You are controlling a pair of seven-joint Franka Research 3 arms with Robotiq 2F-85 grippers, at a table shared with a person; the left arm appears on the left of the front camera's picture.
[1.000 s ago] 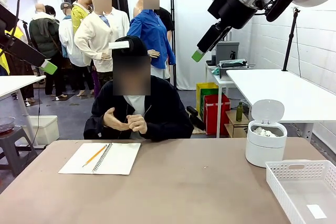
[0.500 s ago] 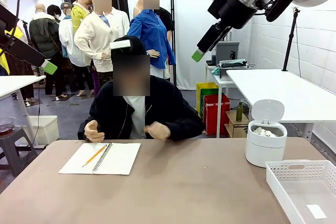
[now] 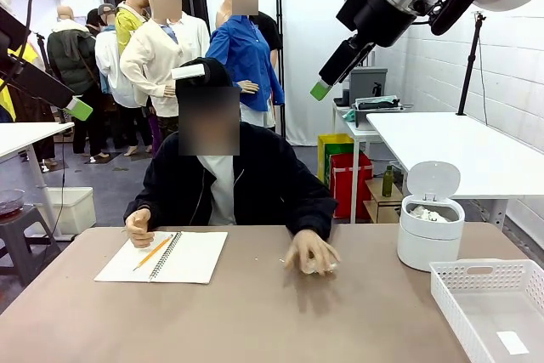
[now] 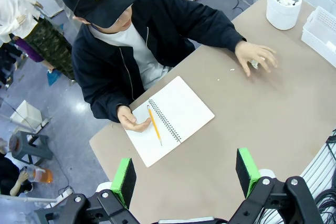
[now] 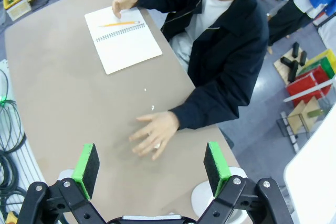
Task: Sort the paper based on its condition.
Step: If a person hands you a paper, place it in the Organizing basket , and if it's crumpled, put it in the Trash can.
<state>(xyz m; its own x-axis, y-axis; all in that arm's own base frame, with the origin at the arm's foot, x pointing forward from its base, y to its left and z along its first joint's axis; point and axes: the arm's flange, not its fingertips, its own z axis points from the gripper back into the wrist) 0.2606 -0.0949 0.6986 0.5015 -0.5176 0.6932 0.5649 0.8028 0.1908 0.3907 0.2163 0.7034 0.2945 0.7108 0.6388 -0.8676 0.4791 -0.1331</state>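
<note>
Since a second ago the person's hand [image 3: 310,252] has dropped from chest height onto the table, covering a crumpled paper lump [image 3: 318,269] at three o'clock from the notebook [image 3: 183,257]; the left gripper [image 4: 185,174] and right gripper [image 5: 151,162] hang high, jaws wide apart, empty; reaching now risks striking that hand; the front view gives the flat slip [image 3: 512,343] lying in the tray [image 3: 476,271], where the left wrist view catches just the tray's corner.
</note>
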